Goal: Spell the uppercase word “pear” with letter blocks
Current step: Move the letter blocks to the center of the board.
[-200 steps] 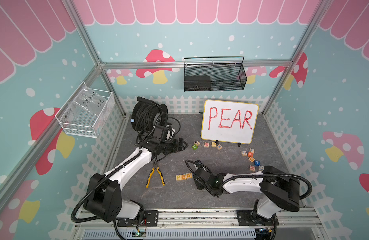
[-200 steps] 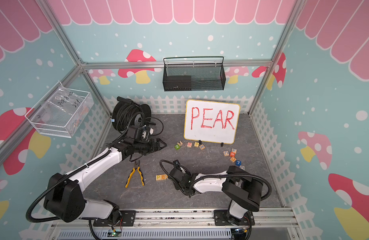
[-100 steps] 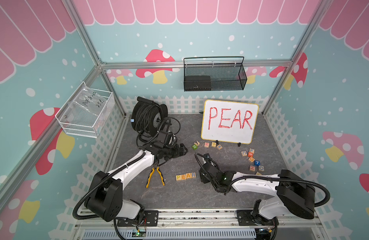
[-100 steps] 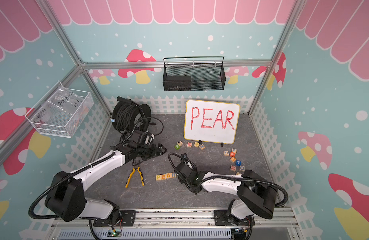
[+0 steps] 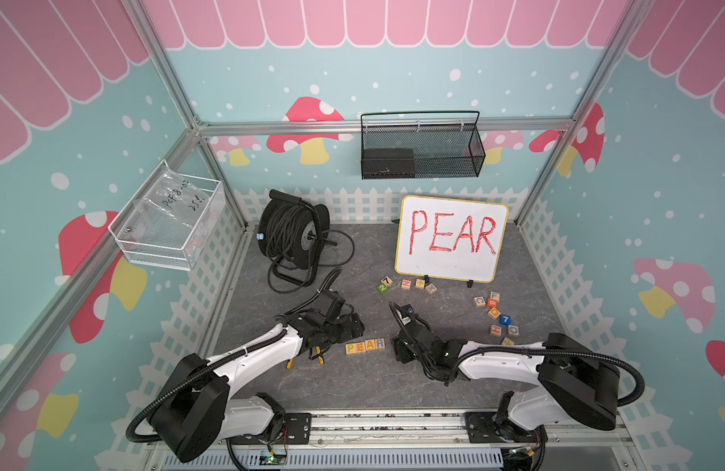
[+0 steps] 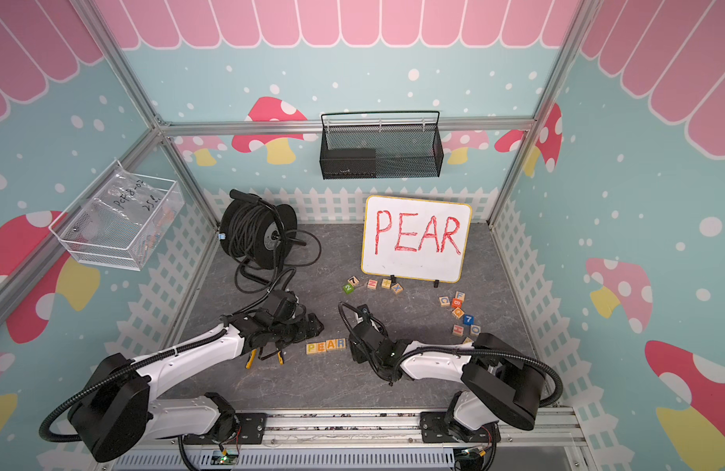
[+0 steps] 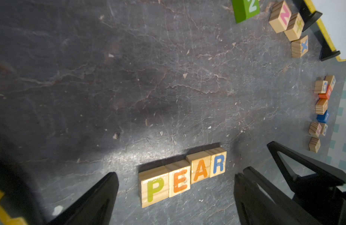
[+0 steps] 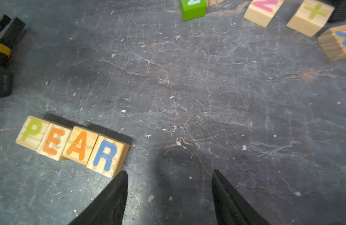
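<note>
Right claw [image 8: 170, 171] and left claw [image 5: 352, 328] are hanging open, empty, flanking the letter blocks [image 7: 182, 176]; we are fearing a sideways retreat clipping the nearby R and breaking PEAR.

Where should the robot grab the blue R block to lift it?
Probably from above, pinching the R block by the faces toward and away from the whiteboard. The A block touches one side, leaving no finger room there.
</note>
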